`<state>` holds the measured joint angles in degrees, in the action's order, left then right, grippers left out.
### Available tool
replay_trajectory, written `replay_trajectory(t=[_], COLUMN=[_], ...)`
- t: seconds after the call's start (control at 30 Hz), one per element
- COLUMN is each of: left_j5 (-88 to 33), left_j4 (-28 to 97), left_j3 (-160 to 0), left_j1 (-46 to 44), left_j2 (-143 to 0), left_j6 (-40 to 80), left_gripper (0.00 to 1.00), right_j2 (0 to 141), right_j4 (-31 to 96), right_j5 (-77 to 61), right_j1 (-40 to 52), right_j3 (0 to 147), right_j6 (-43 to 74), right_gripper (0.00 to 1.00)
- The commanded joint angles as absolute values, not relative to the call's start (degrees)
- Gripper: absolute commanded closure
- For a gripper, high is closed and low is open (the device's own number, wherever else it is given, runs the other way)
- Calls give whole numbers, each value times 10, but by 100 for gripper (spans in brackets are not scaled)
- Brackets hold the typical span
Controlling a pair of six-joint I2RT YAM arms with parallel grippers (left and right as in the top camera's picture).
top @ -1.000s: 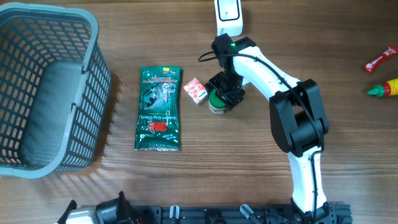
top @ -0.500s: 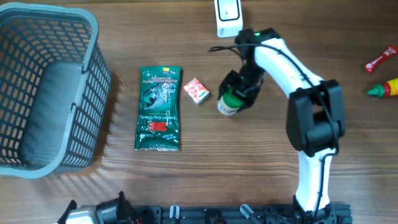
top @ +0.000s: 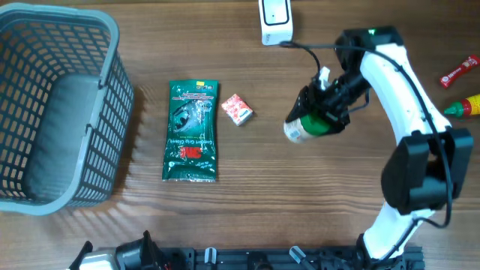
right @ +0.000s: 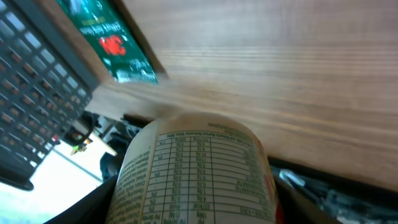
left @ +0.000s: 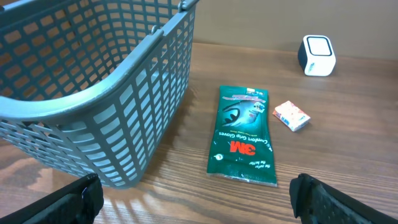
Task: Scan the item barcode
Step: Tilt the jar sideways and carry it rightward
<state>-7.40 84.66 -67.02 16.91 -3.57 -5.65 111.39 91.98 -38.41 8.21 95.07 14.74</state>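
The right pincer (top: 321, 111) is pinching a jar (top: 304, 127), its jaws standing partly apart around the jar's green end. It is holding the jar over the worktop (top: 247, 202), right of a small red-and-white box (top: 237, 109) and nearer than the white scanner (top: 275, 19) at the far edge. The jar is lying on its side, with its long axis running roughly left to right: the white end is pointing left and a little near, while the green end is sitting to the right between the jaws. In the right wrist view the jar (right: 199, 174) is filling the lower frame, and a printed table on its label is facing the camera.

The left pincer (left: 196, 199) is standing spread wide at the near left, holding nothing and touching nothing. A green packet (top: 192, 131) is lying flat left of the box, and a grey basket (top: 120, 45) is sitting at the far left.
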Motion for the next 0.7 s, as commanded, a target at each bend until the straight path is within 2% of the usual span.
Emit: replay_trajectory(t=[0.0,0.3,0.67], left_j5=[-81,-81,-81], left_j4=[845,845,845], left_j3=[-670,-670,-670], left_j1=[171,171,171], left_j2=[-32,-32,-32], left_j6=[-55,-55,-55], left_gripper=[0,0,0], right_j2=[1047,979,940], right_j4=[919,816,810], right_j5=[-473,-646,-642], right_j1=[86,112,111], right_j3=[853,601,590], right_j6=[96,87,77], right_gripper=[40,40,41])
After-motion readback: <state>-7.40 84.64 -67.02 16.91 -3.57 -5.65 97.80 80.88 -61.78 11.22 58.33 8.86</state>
